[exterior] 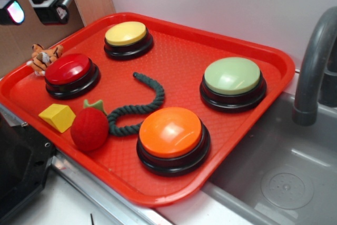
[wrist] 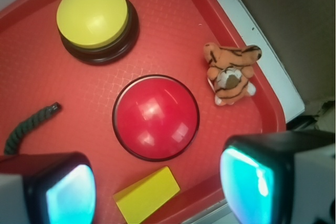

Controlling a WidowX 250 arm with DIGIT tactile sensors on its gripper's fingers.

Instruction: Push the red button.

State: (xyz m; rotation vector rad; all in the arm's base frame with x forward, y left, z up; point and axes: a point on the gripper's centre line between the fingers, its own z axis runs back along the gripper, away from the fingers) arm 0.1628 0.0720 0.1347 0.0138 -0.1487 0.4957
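Note:
The red button (exterior: 69,70) has a glossy dark-red domed cap on a black base. It sits at the left of the red tray (exterior: 253,109), and in the wrist view it (wrist: 156,117) lies in the middle. My gripper (exterior: 31,5) hovers high above the tray's left corner, well above the button. In the wrist view the gripper (wrist: 157,190) is open and empty, its two glowing fingertips (wrist: 71,192) wide apart on either side of a yellow block (wrist: 147,195).
On the tray are a yellow button (exterior: 128,37), a pale green button (exterior: 233,80), a large orange button (exterior: 171,135), a dark rope (exterior: 138,106), a fuzzy red strawberry (exterior: 89,127), a yellow block (exterior: 57,117) and a toy tiger (exterior: 45,56). A sink and faucet (exterior: 313,67) stand at the right.

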